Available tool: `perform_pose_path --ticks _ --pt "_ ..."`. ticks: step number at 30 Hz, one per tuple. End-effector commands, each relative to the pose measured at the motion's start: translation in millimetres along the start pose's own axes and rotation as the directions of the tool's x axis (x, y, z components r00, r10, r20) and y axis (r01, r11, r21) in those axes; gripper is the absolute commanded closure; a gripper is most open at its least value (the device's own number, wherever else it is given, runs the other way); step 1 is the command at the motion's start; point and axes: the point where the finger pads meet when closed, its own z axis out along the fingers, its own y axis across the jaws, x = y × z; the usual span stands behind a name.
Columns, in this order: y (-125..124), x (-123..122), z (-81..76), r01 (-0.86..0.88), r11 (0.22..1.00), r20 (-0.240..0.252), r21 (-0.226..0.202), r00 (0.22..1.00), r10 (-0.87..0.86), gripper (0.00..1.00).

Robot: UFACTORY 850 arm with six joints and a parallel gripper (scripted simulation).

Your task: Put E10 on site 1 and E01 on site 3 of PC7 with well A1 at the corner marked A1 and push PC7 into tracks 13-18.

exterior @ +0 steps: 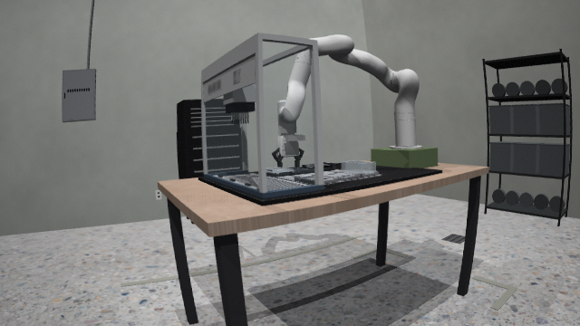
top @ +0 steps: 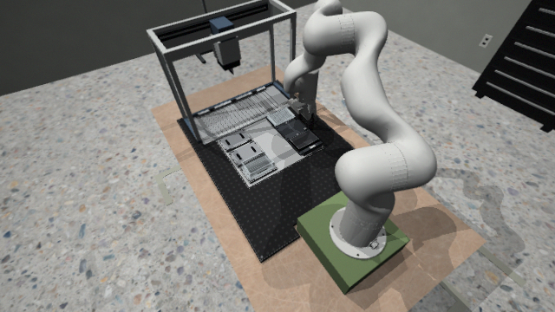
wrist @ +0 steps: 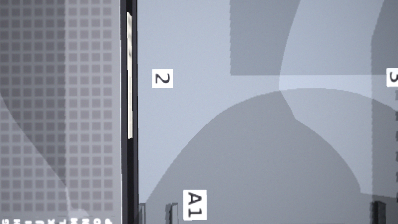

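My gripper (top: 303,113) hangs low at the rail end of the long dark carrier PC7 (top: 297,130). Its fingers are spread open and empty in the exterior view (exterior: 287,164), and they do not show in the wrist view. The fine-welled plate E10 (top: 281,116) lies flat just beside it (exterior: 279,171). In the wrist view E10 (wrist: 60,110) fills the left. To its right is a bare site (wrist: 250,125) marked 2, with an A1 mark at its lower corner. A label 3 (wrist: 393,77) shows at the right edge. The tall light block E07 (top: 258,166) sits at the near end of the other row.
The instrument's frame (top: 221,48) stands over the rails (top: 243,110) just behind the gripper, with a pipetting head (top: 226,52) above. A dark plate-like thing (top: 309,142) lies at the carrier's near end. The arm's green base (top: 353,243) is at the table's near end.
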Motion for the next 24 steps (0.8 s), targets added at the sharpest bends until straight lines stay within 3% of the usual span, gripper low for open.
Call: perform_pose_path --ticks 1,24 --pt "0.9 1.5 -0.9 0.0 1.0 0.001 -0.002 1.0 0.0 0.0" --pt "0.9 11.0 -0.9 0.0 1.0 0.001 -0.002 1.0 0.0 0.0"
